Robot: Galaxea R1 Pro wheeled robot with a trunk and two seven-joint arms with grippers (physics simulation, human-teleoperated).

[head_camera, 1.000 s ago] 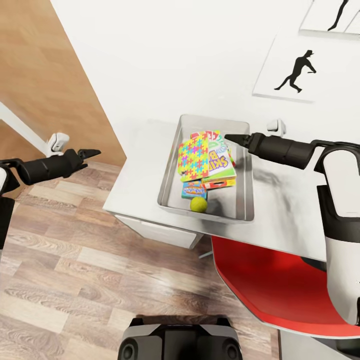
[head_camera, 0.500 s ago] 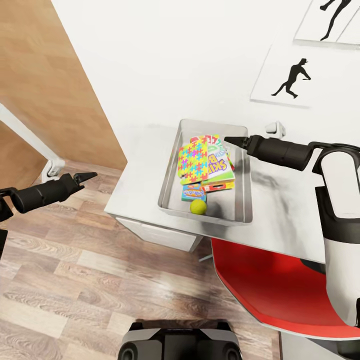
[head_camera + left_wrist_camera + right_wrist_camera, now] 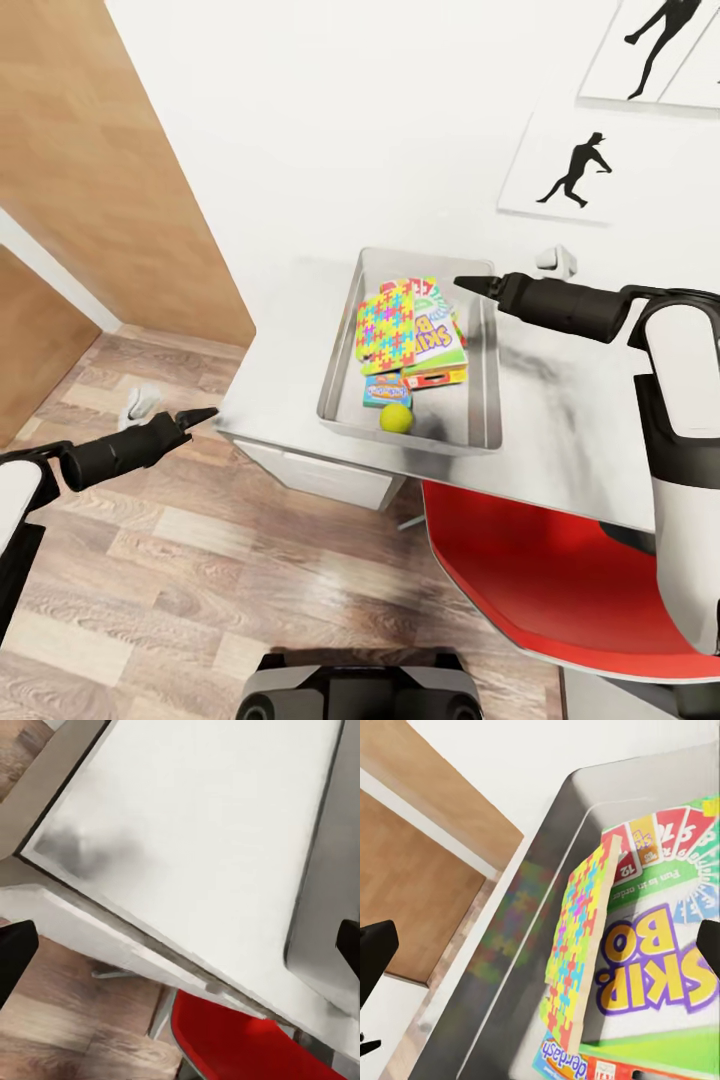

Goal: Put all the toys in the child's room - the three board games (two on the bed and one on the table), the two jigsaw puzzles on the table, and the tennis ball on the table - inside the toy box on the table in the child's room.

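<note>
The grey toy box [image 3: 488,372] sits on the pale table [image 3: 570,420]. Inside it a multicolour jigsaw puzzle [image 3: 385,328] lies tilted over the green Skip-Bo board game [image 3: 440,335]. A teal-blue board game [image 3: 385,390] and the tennis ball [image 3: 397,417] are at the near end. My right gripper [image 3: 464,286] hovers open over the box's far right rim, empty; the right wrist view shows the puzzle [image 3: 577,945] and Skip-Bo [image 3: 660,967] between its fingertips [image 3: 371,952]. My left gripper [image 3: 203,414] hangs open and empty by the table's left corner, over the floor.
A red chair [image 3: 540,570] is tucked under the table's near edge, right of the drawers [image 3: 320,475]. Wood-plank floor [image 3: 200,580] lies to the left. A brown door panel [image 3: 110,170] and white wall with silhouette pictures [image 3: 575,165] stand behind.
My left arm has dropped and swung down toward the floor beside the table's corner. The head view has shifted slightly. The right arm and the toys in the box stay put.
</note>
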